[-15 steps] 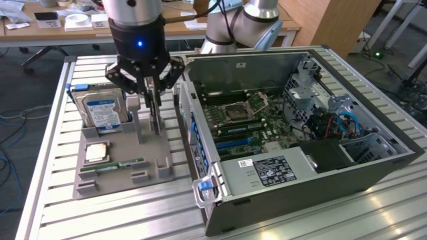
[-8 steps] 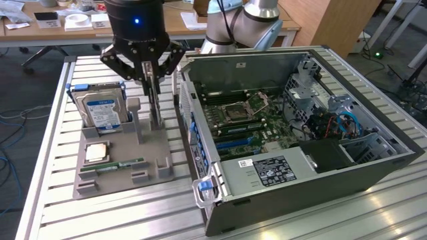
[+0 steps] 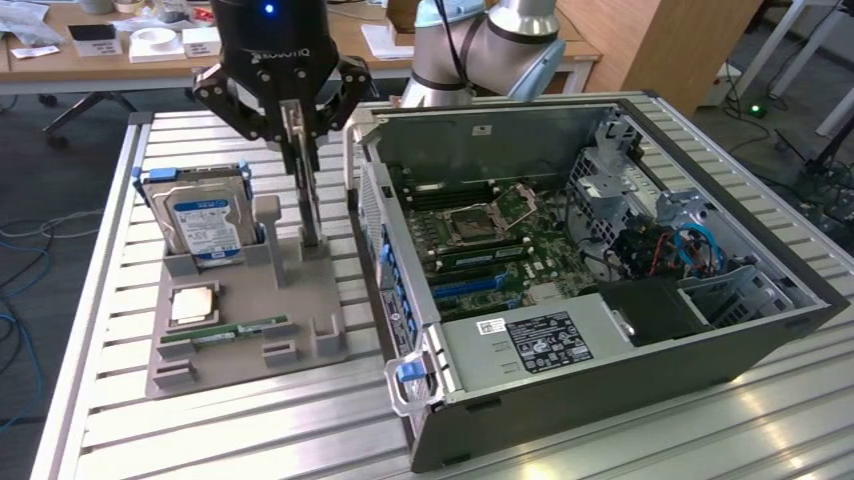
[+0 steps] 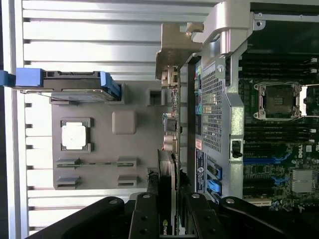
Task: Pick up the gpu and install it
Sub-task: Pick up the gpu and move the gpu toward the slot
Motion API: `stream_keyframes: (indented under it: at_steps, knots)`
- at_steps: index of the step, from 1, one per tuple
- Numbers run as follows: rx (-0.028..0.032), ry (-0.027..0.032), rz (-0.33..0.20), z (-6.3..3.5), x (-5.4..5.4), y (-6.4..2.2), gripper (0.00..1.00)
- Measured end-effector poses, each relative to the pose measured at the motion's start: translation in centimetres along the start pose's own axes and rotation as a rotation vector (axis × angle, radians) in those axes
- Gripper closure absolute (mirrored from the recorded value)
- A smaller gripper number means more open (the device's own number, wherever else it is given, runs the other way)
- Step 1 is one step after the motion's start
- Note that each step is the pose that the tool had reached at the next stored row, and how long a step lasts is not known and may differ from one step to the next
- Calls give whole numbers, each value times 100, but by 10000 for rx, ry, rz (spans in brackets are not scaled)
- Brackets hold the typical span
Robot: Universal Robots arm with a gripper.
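Observation:
The gpu (image 3: 308, 200) is a thin dark card standing on edge over the grey holder tray (image 3: 314, 325), with its lower end down at the tray's upright slot. My gripper (image 3: 299, 140) is shut on its upper part, one black finger on each side. In the wrist view the gpu (image 4: 166, 167) runs edge-on between the fingers (image 4: 144, 216), and its silvery bracket (image 4: 174, 47) is at the far end. The open computer case (image 3: 574, 350) lies beside the tray on the exterior view's right, motherboard (image 3: 487, 240) exposed.
On the tray stand a silver hard drive (image 3: 200, 215) with a blue-white label, a CPU (image 3: 194, 303) and a green RAM stick (image 3: 227, 331). The case's near wall (image 3: 387, 260) rises right next to the card. A slatted metal table (image 3: 240, 430) carries everything.

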State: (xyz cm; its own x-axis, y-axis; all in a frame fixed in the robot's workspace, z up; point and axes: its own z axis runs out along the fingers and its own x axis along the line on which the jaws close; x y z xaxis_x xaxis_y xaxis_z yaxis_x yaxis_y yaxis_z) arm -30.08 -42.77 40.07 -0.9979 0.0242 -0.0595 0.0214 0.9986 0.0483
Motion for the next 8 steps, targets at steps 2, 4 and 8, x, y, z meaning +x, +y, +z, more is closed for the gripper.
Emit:
stream_keyframes:
  at_steps: [2, 4, 8]
  knots:
    - [0, 0, 0, -27, -2, 1, 74]
    - [0, -1, -1, -50, -3, 2, 74]
    - [-1, -1, 0, -67, -4, 3, 74]
